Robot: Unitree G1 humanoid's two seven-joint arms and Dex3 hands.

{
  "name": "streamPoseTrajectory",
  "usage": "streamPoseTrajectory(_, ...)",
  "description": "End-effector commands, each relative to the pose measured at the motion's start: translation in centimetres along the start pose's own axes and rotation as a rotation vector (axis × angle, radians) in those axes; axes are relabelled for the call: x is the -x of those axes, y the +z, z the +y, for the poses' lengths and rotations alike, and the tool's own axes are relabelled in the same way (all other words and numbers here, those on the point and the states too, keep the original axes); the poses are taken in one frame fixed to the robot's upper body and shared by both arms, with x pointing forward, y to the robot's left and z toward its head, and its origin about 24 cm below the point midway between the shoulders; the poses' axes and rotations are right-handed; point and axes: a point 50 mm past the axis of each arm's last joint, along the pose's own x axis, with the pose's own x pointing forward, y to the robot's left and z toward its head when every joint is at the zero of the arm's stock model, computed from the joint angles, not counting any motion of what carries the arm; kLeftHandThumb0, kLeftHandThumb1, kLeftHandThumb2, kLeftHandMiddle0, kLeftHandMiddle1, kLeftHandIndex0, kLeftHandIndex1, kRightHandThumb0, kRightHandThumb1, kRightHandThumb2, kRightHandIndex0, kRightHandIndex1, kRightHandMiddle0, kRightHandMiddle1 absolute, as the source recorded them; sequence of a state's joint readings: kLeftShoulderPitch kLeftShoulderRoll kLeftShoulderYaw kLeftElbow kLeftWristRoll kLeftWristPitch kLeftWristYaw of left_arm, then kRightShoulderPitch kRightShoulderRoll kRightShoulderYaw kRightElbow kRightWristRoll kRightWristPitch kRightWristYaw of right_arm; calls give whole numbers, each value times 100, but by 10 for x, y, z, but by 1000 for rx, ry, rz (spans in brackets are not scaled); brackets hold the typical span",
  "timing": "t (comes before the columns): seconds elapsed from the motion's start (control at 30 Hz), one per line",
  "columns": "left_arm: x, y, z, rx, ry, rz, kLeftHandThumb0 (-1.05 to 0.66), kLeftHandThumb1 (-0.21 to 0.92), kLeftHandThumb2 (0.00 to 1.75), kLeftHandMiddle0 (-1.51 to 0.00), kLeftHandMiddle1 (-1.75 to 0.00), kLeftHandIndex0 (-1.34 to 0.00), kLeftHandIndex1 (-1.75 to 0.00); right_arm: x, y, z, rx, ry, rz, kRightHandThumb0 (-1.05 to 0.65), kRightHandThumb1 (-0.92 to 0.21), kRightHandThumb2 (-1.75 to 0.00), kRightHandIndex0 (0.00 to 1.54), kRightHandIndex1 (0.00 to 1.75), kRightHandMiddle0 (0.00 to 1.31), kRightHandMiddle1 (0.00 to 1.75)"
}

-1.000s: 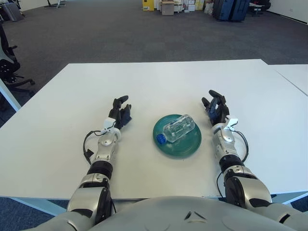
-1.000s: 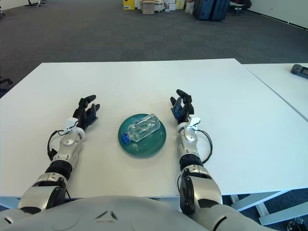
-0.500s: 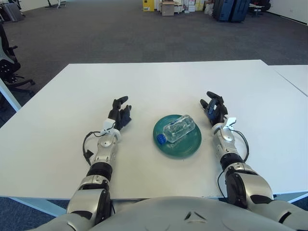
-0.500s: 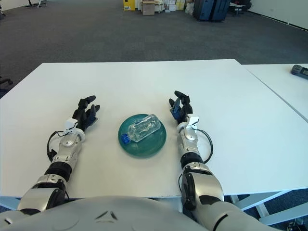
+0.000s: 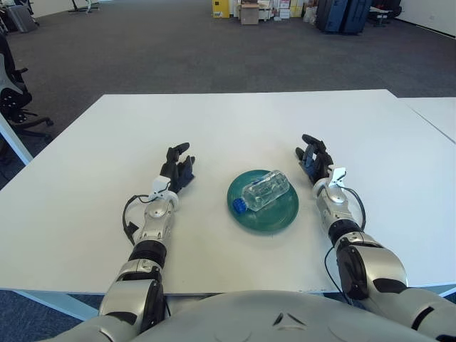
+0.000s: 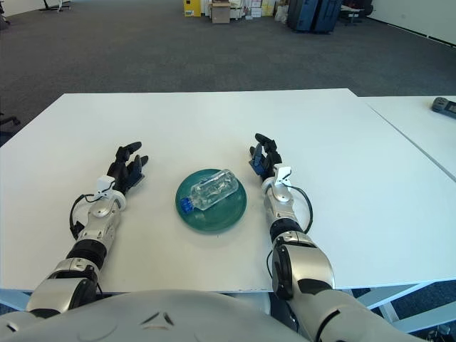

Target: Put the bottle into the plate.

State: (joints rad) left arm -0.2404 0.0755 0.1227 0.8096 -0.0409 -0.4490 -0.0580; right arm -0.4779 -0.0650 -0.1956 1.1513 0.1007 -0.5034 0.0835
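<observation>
White table [image 5: 235,114] fills nearly everything before me, with grey carpet and stacked boxes and cases [image 5: 285,10] far behind it.

Nearest, my 2 forearms reach forward across the tabletop. My left hand [image 5: 177,169] shows to the left of the green plate [image 5: 282,213], fingers loosely spread and holding nothing. My right hand [image 5: 313,158] shows just off the plate's right rim, fingers likewise apart and empty.

Between them the plate carries the clear bottle [image 5: 264,190], lying on its side inside the rim. Its long axis runs diagonally: the blue cap [image 5: 238,206] points toward me and to my left, the base away and to my right. So the bottle lies inward from both hands, and my right hand is the nearer, close beside the base end, while my left is well apart from the cap.

I judge the placing done; any next move is only to draw my hands clear.

Only the right eye view catches a dark object [image 6: 443,104] on the neighbouring table; the left eye view alone shows an office chair [image 5: 14,92] at the far left.
</observation>
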Motion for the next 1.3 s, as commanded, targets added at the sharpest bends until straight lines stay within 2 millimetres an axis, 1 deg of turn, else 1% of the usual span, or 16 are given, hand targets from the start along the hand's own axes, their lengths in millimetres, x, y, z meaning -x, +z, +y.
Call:
streamPoseTrajectory(0.0,-3,0,-1,17,4,6,-66,92,85,-48,-41,0,-98,15,-29,-3,-4,-13,142,-73,-92,-92,33,0,0,61)
streamPoseTrajectory(0.47,-4,0,-2,32,0,1,-67,92,84,-47,-55,-1,-103,17,-32,-6,18,-23,149,-74,-92,-92,35,1,0,61)
streamPoseTrajectory(1.27,-7,1,-5,34,-18,4,-73,92,83,-47,-59,0,-104,18,-28,-11,25,-35,113,-75,-92,-90,36,1,0,68)
